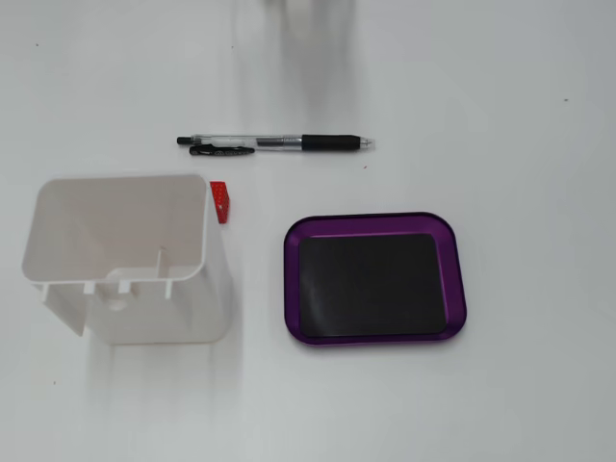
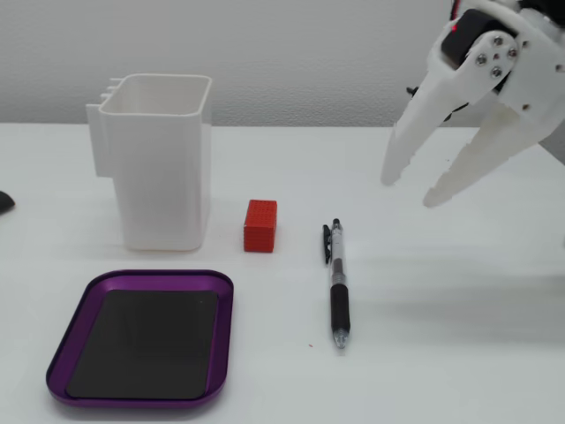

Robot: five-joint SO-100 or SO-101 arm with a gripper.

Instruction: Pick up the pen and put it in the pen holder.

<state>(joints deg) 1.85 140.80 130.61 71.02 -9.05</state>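
A clear pen with a black grip and black clip lies flat on the white table in both fixed views (image 1: 274, 143) (image 2: 338, 281). A white rectangular pen holder stands upright and looks empty in both fixed views (image 1: 125, 255) (image 2: 161, 159). My white gripper (image 2: 409, 191) shows only in a fixed view, at the upper right, above the table and to the right of the pen. Its two fingers are spread apart and hold nothing. It touches nothing.
A small red block (image 1: 221, 201) (image 2: 260, 225) stands between the holder and the pen. A purple tray with a black inlay (image 1: 375, 337) (image 2: 75, 349) lies near the holder. A dark object (image 2: 4, 202) sits at the left edge.
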